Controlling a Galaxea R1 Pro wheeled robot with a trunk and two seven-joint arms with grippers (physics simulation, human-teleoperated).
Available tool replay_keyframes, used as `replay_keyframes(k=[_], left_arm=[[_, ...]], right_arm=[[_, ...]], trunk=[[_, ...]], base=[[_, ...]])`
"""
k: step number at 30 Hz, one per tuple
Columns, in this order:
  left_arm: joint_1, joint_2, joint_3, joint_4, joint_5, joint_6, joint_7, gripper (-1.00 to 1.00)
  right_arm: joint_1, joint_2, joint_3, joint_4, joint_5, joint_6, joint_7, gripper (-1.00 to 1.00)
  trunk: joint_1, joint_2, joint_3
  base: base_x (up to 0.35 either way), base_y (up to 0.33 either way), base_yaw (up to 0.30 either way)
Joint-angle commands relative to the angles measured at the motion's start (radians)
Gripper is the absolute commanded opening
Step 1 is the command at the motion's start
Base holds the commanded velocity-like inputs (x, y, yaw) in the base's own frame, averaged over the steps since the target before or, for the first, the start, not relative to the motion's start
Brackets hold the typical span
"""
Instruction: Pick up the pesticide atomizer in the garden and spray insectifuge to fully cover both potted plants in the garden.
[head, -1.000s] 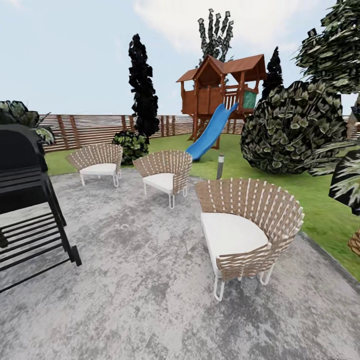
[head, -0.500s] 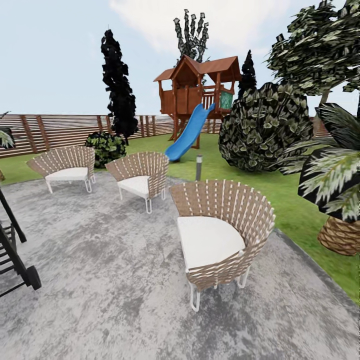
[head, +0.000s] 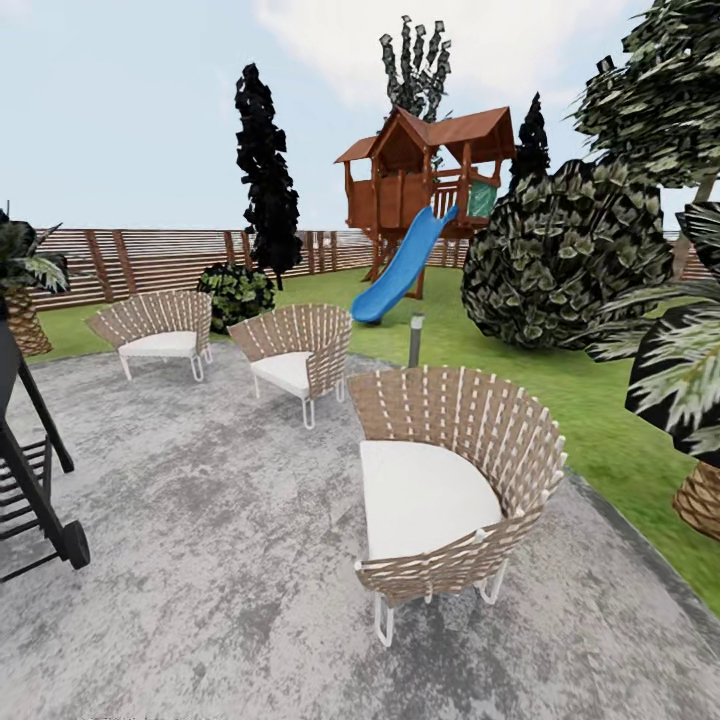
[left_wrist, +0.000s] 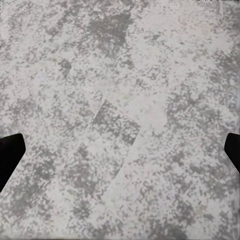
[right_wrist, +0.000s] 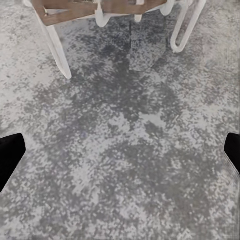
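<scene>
Two pincers are seen from their wrist cameras, each with black fingertips at the opposite edges of the picture and nothing between them: the left pincer (left_wrist: 120, 155) is spread wide above mottled grey paving (left_wrist: 125, 100), and the right pincer (right_wrist: 120, 152) is likewise released over the same paving, just short of the white legs (right_wrist: 57, 47) of a woven chair. Neither the atomizer nor the low potted rosettes can be made out among the things pictured. From the head camera, a grey patio (head: 200, 560) is seen with three wicker chairs on it: the nearest chair (head: 455, 480) stands in the middle foreground with a white cushion, a second chair (head: 295, 355) lies beyond it, and a third chair (head: 160, 330) is farther to the left. A black wheeled frame (head: 35, 490) is cut off by the left edge. Grass (head: 600, 420) borders the patio on the right, where a big round dark bush (head: 565, 255) stands. A short post lamp (head: 415, 340) is set at the patio's edge. Behind, a wooden playhouse (head: 430, 170) with a blue slide (head: 405, 265) is backed by a slatted fence (head: 150, 260).
</scene>
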Motion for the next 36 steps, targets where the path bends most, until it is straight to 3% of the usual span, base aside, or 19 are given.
replay_keyframes(k=[1, 11, 26, 28, 33, 36], left_arm=[[-0.001, 0.000, 0.001, 0.001, 0.001, -0.003, 0.000, 1.00], [0.000, 0.000, 0.002, 0.001, 0.001, -0.017, 0.000, 1.00], [-0.001, 0.000, 0.020, 0.001, 0.001, -0.025, 0.001, 1.00], [-0.001, 0.000, 0.037, 0.001, 0.001, -0.025, 0.002, 1.00], [-0.001, 0.001, 0.151, 0.000, -0.005, -0.026, -0.001, 1.00], [-0.001, 0.000, 0.168, -0.001, -0.010, -0.026, -0.003, 1.00]], right_arm=[[0.000, 0.000, 0.000, 0.001, 0.001, -0.003, -0.001, 1.00], [0.000, 0.000, 0.000, 0.001, 0.001, -0.003, -0.001, 1.00], [0.000, 0.000, -0.001, 0.001, 0.000, -0.004, -0.001, 1.00], [0.000, 0.000, -0.002, 0.001, 0.000, -0.004, -0.001, 1.00], [0.000, -0.003, -0.003, -0.001, 0.000, -0.006, -0.001, 1.00], [0.000, -0.006, -0.003, -0.002, -0.001, -0.014, -0.001, 1.00]], trunk=[[0.000, -0.001, -0.001], [0.000, -0.001, -0.001], [0.000, -0.001, -0.001], [0.000, -0.001, -0.001], [0.000, -0.001, -0.001], [0.000, -0.001, -0.001]], base=[[0.116, -0.309, 0.273], [0.117, -0.298, 0.273], [0.008, -0.022, 0.274], [0.000, 0.000, 0.273], [0.000, 0.000, 0.273], [0.000, 0.000, 0.274]])
